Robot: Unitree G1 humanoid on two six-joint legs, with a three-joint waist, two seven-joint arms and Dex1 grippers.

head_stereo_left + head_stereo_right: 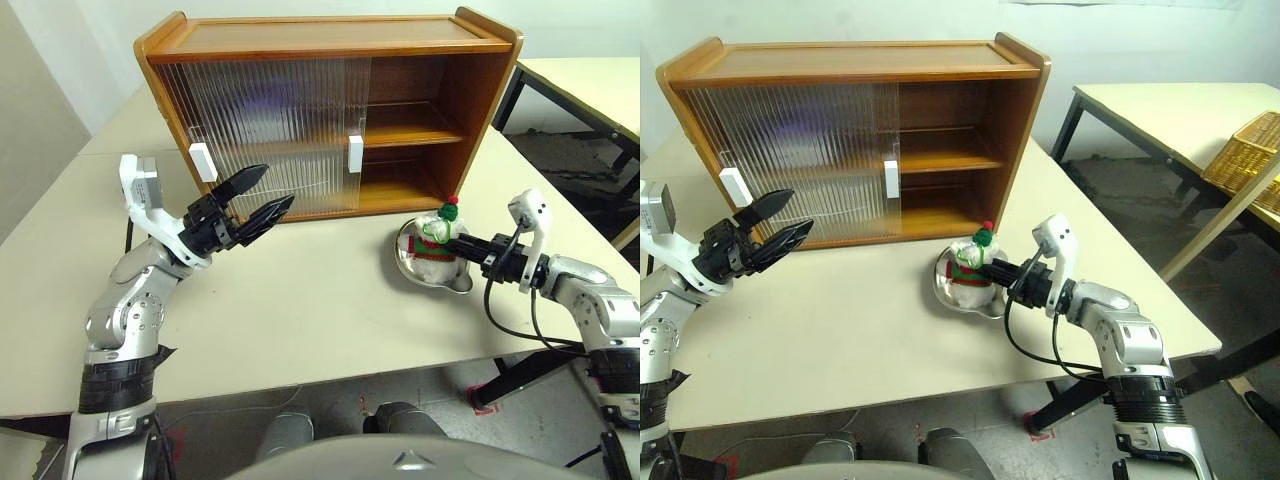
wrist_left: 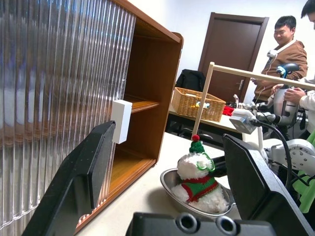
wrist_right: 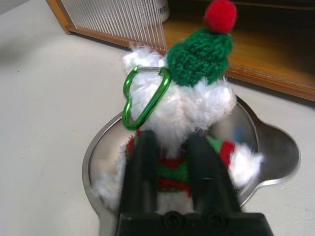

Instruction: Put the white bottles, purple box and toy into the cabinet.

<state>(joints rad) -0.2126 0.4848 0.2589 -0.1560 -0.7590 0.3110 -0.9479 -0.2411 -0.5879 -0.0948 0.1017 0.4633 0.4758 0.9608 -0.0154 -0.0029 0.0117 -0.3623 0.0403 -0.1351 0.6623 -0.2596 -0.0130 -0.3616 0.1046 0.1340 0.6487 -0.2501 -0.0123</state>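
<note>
Pinching toy (image 3: 189, 105) in right fingers (image 3: 142, 177)

Silver-grey jointed metal arms, black bands at upper segments. Left tool (image 1: 262, 200): two black tapered fingers, white camera block at wrist. Right tool (image 1: 462, 243): black fingers, white wrist block, looping black cables.

The cabinet (image 1: 330, 110) stood at the back of the bench (image 1: 300, 300). Before its open right half sat the bowl (image 1: 432, 268), with the toy (image 1: 438, 240) in it.
</note>
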